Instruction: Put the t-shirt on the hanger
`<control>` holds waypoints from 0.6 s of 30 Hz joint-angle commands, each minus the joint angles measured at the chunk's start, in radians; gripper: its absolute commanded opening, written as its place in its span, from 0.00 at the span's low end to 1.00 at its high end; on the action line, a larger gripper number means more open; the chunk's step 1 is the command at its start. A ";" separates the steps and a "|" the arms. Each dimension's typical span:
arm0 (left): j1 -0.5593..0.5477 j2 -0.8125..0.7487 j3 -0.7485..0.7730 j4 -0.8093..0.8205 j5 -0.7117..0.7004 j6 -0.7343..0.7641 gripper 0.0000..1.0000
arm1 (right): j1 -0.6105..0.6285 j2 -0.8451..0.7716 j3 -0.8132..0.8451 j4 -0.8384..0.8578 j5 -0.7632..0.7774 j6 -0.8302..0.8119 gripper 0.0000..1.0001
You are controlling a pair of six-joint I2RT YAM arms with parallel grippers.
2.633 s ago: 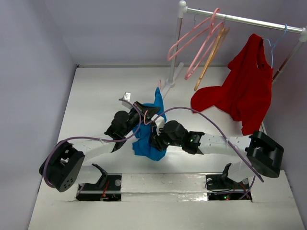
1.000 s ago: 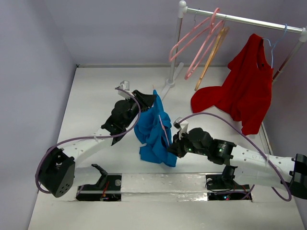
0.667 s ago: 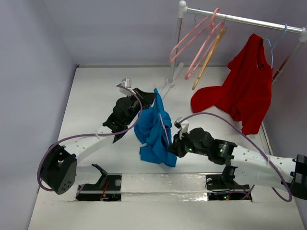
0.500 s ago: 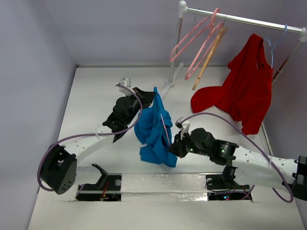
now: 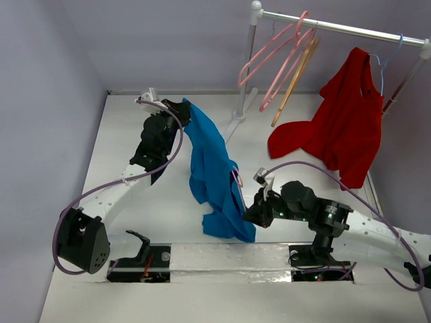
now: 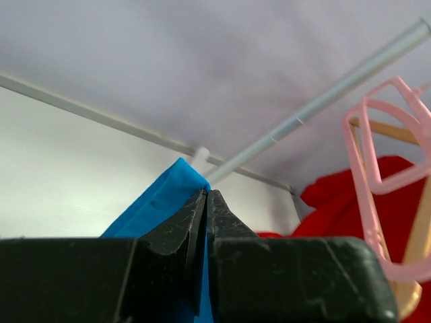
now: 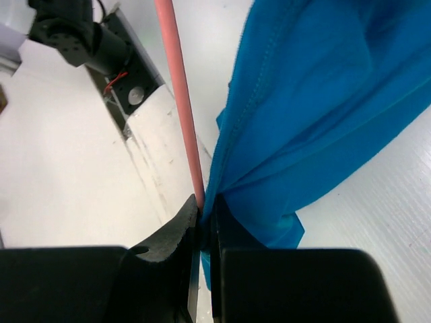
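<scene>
The bright blue t-shirt (image 5: 210, 165) hangs stretched between my two grippers above the table. My left gripper (image 5: 182, 108) is shut on its top edge, raised at the far left; in the left wrist view the cloth (image 6: 158, 205) is pinched between the closed jaws of the left gripper (image 6: 206, 202). My right gripper (image 5: 246, 214) is shut low near the shirt's bottom. In the right wrist view the right gripper (image 7: 205, 210) clamps a thin pale pink hanger (image 7: 176, 87) bar together with the blue cloth (image 7: 323, 101). Only a short piece of the hanger (image 5: 238, 179) shows from above; the rest is hidden by the shirt.
A white clothes rail (image 5: 337, 27) stands at the back right on a pole (image 5: 246, 67). On it hang more pink hangers (image 5: 269, 64), a tan wooden hanger (image 5: 296, 77) and a red garment (image 5: 343, 128) on a pale blue hanger (image 5: 389, 52).
My left gripper has moved up and to the far left with the t-shirt's top, pulling the cloth out long. My right gripper has shifted slightly toward the near edge, and has closed.
</scene>
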State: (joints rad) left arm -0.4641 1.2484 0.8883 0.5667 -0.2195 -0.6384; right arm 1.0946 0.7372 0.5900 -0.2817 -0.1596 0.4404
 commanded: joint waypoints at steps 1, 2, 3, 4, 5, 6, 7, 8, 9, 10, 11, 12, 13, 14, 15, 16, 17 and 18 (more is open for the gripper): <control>0.028 -0.007 0.067 -0.005 -0.067 0.060 0.00 | 0.007 -0.047 0.102 -0.054 -0.067 -0.026 0.00; 0.039 -0.009 0.070 -0.017 -0.082 0.069 0.00 | 0.007 -0.056 0.117 -0.068 -0.072 -0.028 0.00; 0.039 -0.010 0.074 -0.022 -0.096 0.077 0.00 | 0.007 -0.065 0.149 -0.095 -0.078 -0.032 0.00; 0.053 -0.012 0.077 -0.030 -0.116 0.086 0.00 | 0.007 -0.084 0.166 -0.109 -0.086 -0.034 0.00; 0.071 -0.015 0.074 -0.033 -0.118 0.086 0.00 | 0.007 -0.094 0.181 -0.125 -0.087 -0.034 0.00; 0.071 -0.018 0.071 -0.036 -0.115 0.086 0.00 | 0.007 -0.104 0.217 -0.152 -0.087 -0.037 0.00; 0.080 -0.023 0.066 -0.037 -0.107 0.080 0.00 | 0.007 -0.120 0.237 -0.166 -0.083 -0.040 0.00; 0.081 -0.044 0.045 -0.030 -0.094 0.065 0.00 | 0.007 -0.145 0.290 -0.213 -0.061 -0.048 0.00; 0.081 -0.044 0.044 -0.030 -0.093 0.065 0.00 | 0.007 -0.145 0.291 -0.214 -0.061 -0.048 0.00; 0.081 -0.050 0.026 -0.022 -0.084 0.057 0.00 | 0.007 -0.151 0.327 -0.223 -0.045 -0.051 0.00; 0.081 -0.064 0.015 -0.021 -0.078 0.048 0.00 | 0.007 -0.160 0.349 -0.253 -0.032 -0.058 0.00; 0.081 -0.070 -0.006 -0.019 -0.072 0.042 0.00 | 0.007 -0.163 0.372 -0.270 -0.021 -0.060 0.00; 0.081 -0.079 -0.018 -0.021 -0.070 0.036 0.00 | 0.007 -0.167 0.416 -0.284 -0.009 -0.060 0.00; 0.081 -0.099 -0.031 -0.018 -0.070 0.025 0.00 | 0.007 -0.174 0.439 -0.316 -0.003 -0.060 0.00; 0.081 -0.112 -0.044 -0.014 -0.070 0.023 0.00 | 0.007 -0.176 0.462 -0.332 0.008 -0.057 0.00; 0.081 -0.124 -0.069 -0.013 -0.067 0.019 0.00 | 0.007 -0.179 0.485 -0.347 0.028 -0.057 0.00; 0.081 -0.150 -0.083 -0.008 -0.063 0.011 0.00 | 0.007 -0.183 0.522 -0.378 0.038 -0.055 0.00; 0.081 -0.162 -0.094 -0.005 -0.055 0.000 0.00 | 0.007 -0.185 0.536 -0.390 0.054 -0.054 0.00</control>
State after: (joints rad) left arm -0.3904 1.1465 0.8219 0.5110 -0.2840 -0.6136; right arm 1.0946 0.5793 1.0286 -0.6483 -0.1516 0.4141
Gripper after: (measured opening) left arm 0.003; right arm 0.104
